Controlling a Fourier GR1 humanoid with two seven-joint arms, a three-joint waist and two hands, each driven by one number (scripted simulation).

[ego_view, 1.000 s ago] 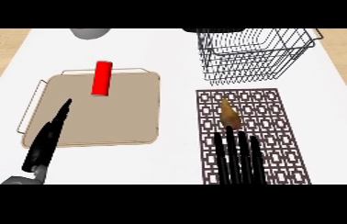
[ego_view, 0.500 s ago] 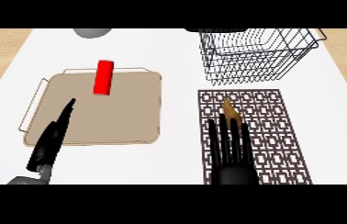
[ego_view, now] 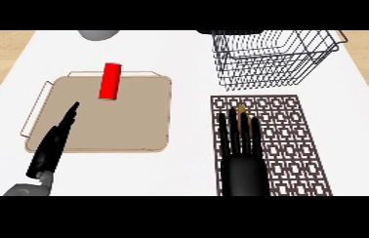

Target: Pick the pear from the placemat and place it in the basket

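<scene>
- The scene is a white counter (ego_view: 191, 110), seen steeply from above, with wood-coloured surface showing past its left and right edges.
- The right hand (ego_view: 241, 171) lies over the near half of the patterned placemat (ego_view: 288, 134), palm down, its fingers (ego_view: 235, 129) straight and close together, pointing toward the far end of the mat.
- The pear (ego_view: 240, 108) shows only as a small brown tip just beyond those fingertips, on the placemat; the fingers cover most of it, and whether they touch it cannot be told.
- The hand is extended flat rather than curled, with nothing closed inside it.
- Beyond the placemat's far end stands the wire basket (ego_view: 277, 56), black and open-topped, apart from the mat.
- To the left of the placemat lies a tan tray (ego_view: 137, 120) with pale handles at its edges.
- A red cylinder (ego_view: 110, 80) rests on the tray's far edge, well left of the placemat.
- The left hand (ego_view: 54, 147) rests over the tray's near left part, fingers straight and pointing away, holding nothing.
- A grey round object (ego_view: 99, 35) sits at the counter's far edge, far left of the basket.
</scene>
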